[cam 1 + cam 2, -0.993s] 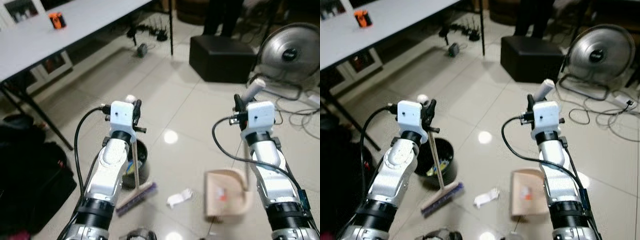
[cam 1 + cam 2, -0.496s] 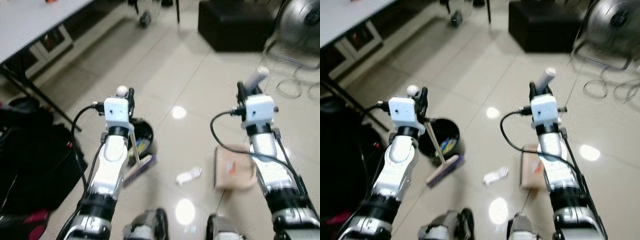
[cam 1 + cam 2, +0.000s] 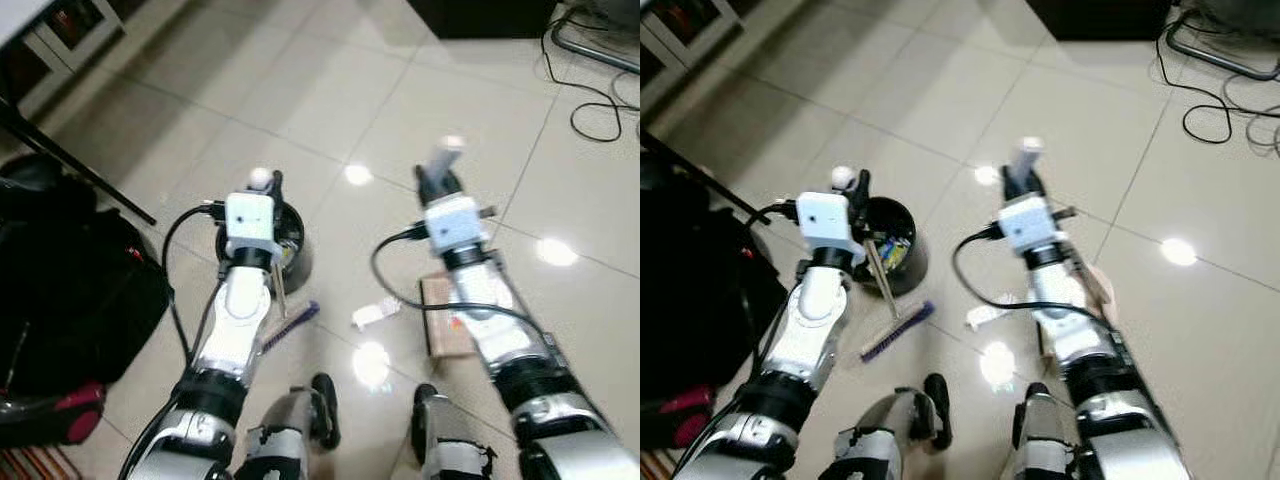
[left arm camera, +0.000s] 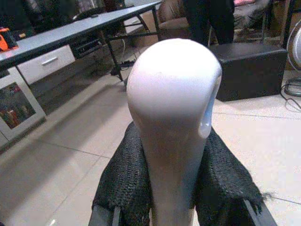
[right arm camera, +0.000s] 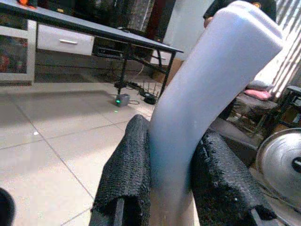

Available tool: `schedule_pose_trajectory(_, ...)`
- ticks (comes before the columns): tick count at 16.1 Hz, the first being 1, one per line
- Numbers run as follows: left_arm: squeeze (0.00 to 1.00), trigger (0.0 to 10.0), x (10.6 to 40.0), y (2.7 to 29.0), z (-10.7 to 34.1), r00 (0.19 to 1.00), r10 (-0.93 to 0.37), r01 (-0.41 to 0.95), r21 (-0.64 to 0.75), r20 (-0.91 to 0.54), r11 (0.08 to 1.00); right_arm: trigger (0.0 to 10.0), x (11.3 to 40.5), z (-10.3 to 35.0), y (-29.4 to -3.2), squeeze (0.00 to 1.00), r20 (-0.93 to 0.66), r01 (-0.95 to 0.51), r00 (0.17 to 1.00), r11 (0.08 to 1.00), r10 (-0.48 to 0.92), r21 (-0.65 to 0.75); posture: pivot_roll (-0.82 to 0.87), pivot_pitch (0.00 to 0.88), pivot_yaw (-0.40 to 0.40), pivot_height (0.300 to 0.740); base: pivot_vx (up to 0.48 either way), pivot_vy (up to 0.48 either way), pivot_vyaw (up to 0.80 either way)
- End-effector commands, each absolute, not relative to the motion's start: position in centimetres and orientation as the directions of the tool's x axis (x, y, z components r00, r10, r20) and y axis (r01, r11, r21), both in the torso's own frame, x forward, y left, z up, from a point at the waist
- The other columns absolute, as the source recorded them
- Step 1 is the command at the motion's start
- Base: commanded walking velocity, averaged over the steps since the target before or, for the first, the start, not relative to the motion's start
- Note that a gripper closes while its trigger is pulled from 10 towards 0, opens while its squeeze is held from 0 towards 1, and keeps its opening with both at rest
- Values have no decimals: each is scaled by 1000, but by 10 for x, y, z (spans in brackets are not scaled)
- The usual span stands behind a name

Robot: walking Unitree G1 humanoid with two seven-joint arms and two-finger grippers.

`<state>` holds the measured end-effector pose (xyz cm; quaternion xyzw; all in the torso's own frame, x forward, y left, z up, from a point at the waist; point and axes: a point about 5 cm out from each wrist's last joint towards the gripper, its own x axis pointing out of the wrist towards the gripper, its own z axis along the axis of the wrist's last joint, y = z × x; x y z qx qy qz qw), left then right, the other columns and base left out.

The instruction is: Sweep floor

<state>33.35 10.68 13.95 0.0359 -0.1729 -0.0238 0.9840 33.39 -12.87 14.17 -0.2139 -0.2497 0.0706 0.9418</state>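
Floor (image 3: 330,110) not swept yet: white crumpled scrap (image 3: 375,313) lying on bare tile between the two tools, nothing visibly collected in the pan.

Left claw (image 4: 157,188) clenched on the broom handle (image 4: 171,117), rounded white top poking out above the padded fingers (image 4: 120,188). Broom head (image 3: 897,329) resting on tile at 8–9 o'clock of the scrap, near but apart, bristles tilted along the floor. Right claw (image 5: 171,183) clenched on the dustpan handle (image 5: 207,89). Dustpan (image 3: 447,318) flat on the floor just beside the scrap at 3 o'clock, partly hidden under the right arm.

Judged status: tools in hand, positioned either side of the debris, actual sweep stroke and dump into bin both left to do.

Room and edges:
- Black bin (image 3: 890,255) at 10 o'clock of the scrap, right behind the broom shaft; contents look like coloured wrappers, can't tell more. Tight on that side, risk of knocking it on a backswing.
- Black bag (image 3: 70,290) at 9 o'clock, beyond the bin, with a dark desk leg (image 3: 75,165) slanting above it. No room further that way.
- Own feet (image 3: 320,410) at 6 o'clock, close under the scrap; short stroke only.
- Cables (image 3: 590,90) at 1–2 o'clock, well apart.
- Open tile from 11 to 1 o'clock, best clearance there.
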Motion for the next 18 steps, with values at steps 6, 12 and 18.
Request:
schedule_pose_trajectory(6,0,10000,347,95,144,940,1,-15,37,342,999,10000,319,128,-95,0,450,-65,868,946,211,-317,108,401,197,740,0,0,0)
schedule_pose_trajectory(12,0,10000,350,68,159,944,104,-39,-208,314,977,10000,318,119,-85,0,401,-56,902,963,161,-262,113,362,165,740,0,0,0)
schedule_pose_trajectory(18,0,10000,355,55,183,938,226,-76,-482,261,873,10000,333,126,-98,0,381,12,922,976,74,-220,73,279,150,740,0,0,0)
